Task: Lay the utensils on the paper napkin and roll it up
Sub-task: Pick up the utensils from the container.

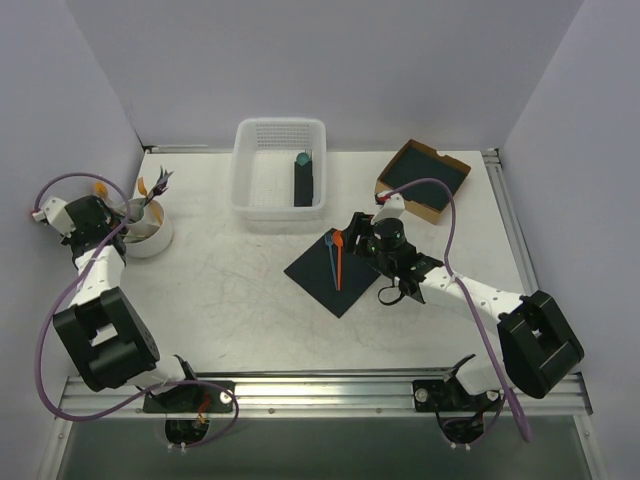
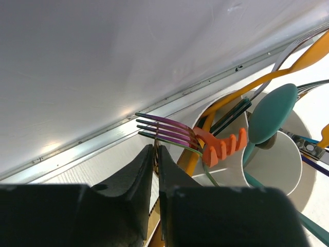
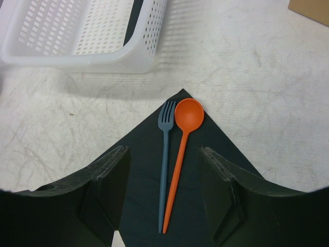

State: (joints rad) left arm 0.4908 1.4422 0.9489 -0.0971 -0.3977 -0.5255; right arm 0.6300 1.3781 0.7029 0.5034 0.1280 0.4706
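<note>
The dark paper napkin lies flat near the table's middle. An orange spoon and a slate-blue fork rest side by side on it. My right gripper hovers open well above the napkin, to the right of both utensils. My left gripper is at the white cup, its fingers pressed together on a thin metal utensil seen edge-on. An orange fork, an iridescent fork and a teal spoon stand in the cup.
A white slotted basket at the back holds a dark roll with a teal tip. A cardboard box of dark sheets sits back right. The left wall and metal table rail are close to the left of the cup.
</note>
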